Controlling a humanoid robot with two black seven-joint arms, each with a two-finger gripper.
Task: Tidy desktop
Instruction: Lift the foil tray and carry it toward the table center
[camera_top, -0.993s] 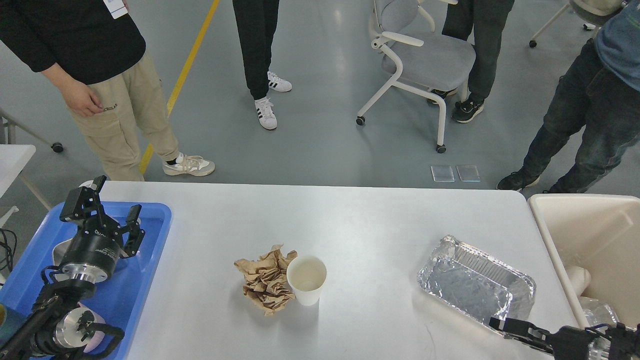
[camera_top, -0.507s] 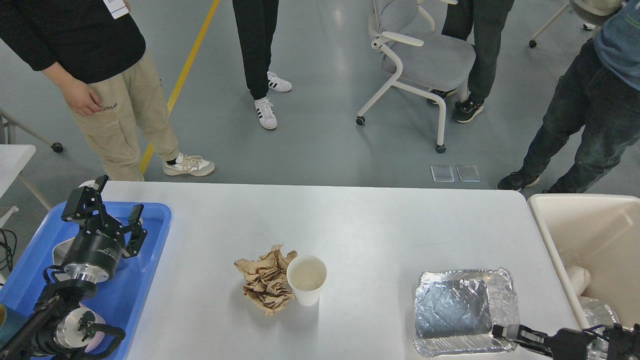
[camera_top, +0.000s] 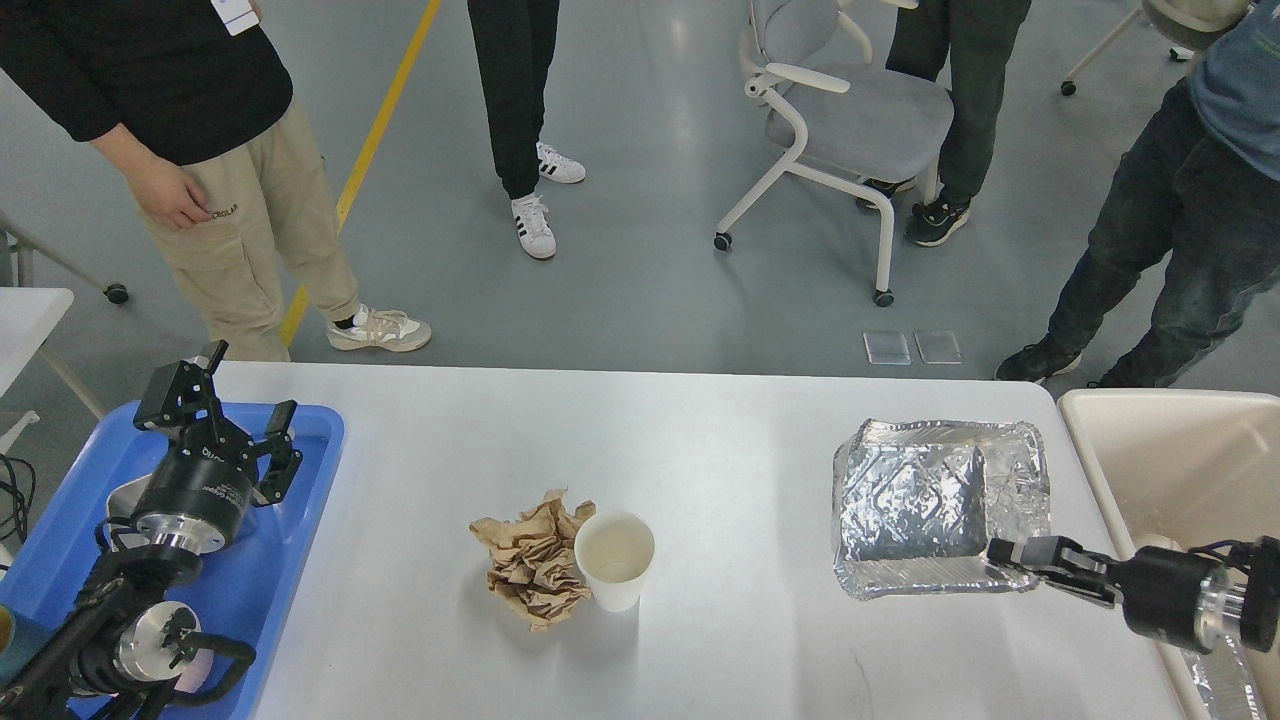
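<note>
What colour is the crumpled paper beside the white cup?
Light brown; the crumpled paper, touching the cup, shows best in the head view.

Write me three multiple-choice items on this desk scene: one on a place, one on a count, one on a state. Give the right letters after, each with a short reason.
1. Where does the crumpled brown paper lie?
A. in the blue tray
B. beside the white cup, on its left
C. inside the foil tray

2. How many cups stand on the desktop?
A. one
B. two
C. three

3. What is the state of the foil tray?
A. flat on the desktop, untouched
B. tilted up, gripped at its near corner by the right hand
C. crushed into a ball

Answers: 1 B, the paper touches the cup on its left. 2 A, only one white cup shows. 3 B, the right hand pinches the rim and the tray's inside faces the camera.
</note>
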